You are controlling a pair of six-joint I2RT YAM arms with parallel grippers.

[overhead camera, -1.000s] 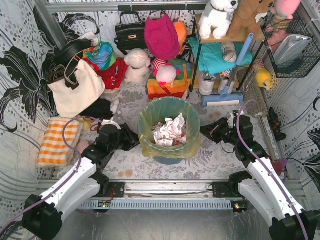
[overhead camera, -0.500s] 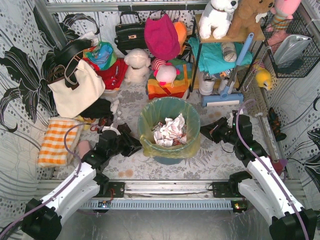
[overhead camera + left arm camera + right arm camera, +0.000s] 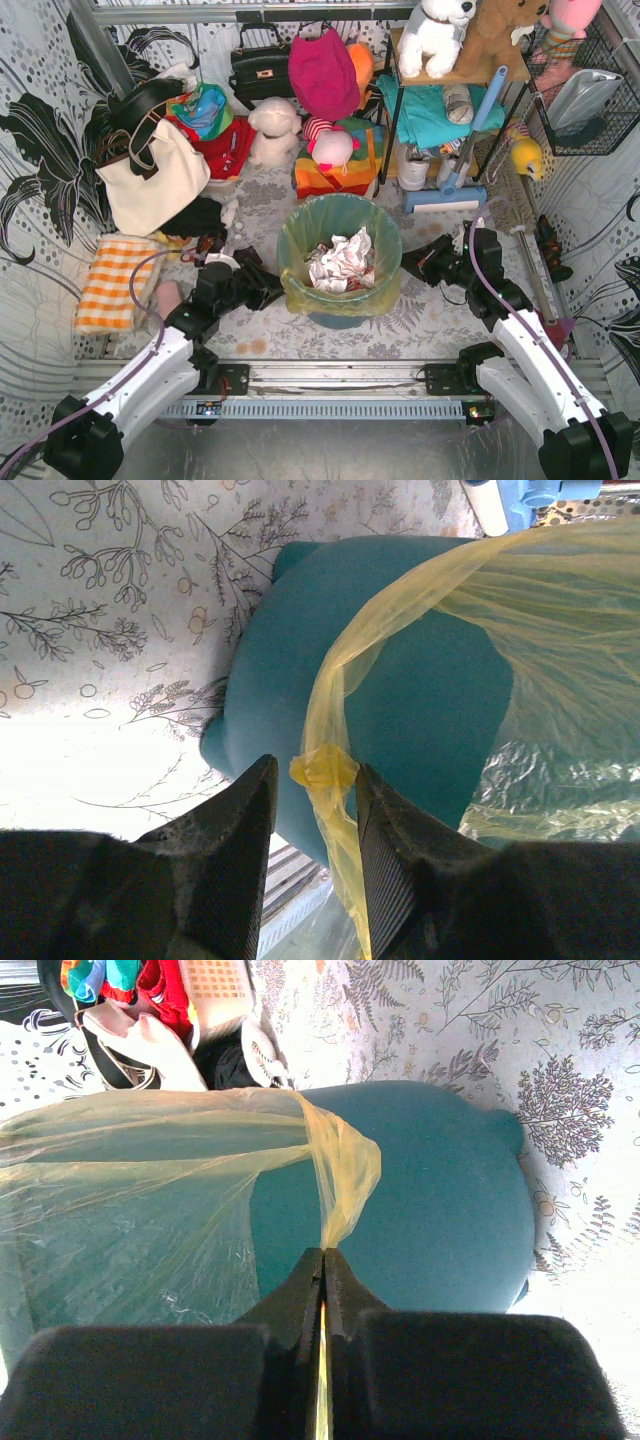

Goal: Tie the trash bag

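Seated in the teal bin (image 3: 400,710), the trash bag (image 3: 296,290) is clamped at the bin's right by the right fingers (image 3: 290,1310) and straddled at its left by the parted left fingers (image 3: 235,830). Flap-gripping is judged to be in hand; the left fingers need to be closed on that flap next.

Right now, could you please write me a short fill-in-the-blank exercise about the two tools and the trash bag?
1. The right tool is ____ on a strip of the trash bag.
2. A bunched fold of the bag sits ____ the fingers of the open left tool.
3. The bag lines a teal bin, and crumpled ____ lies inside it.
Missing words: shut; between; paper.
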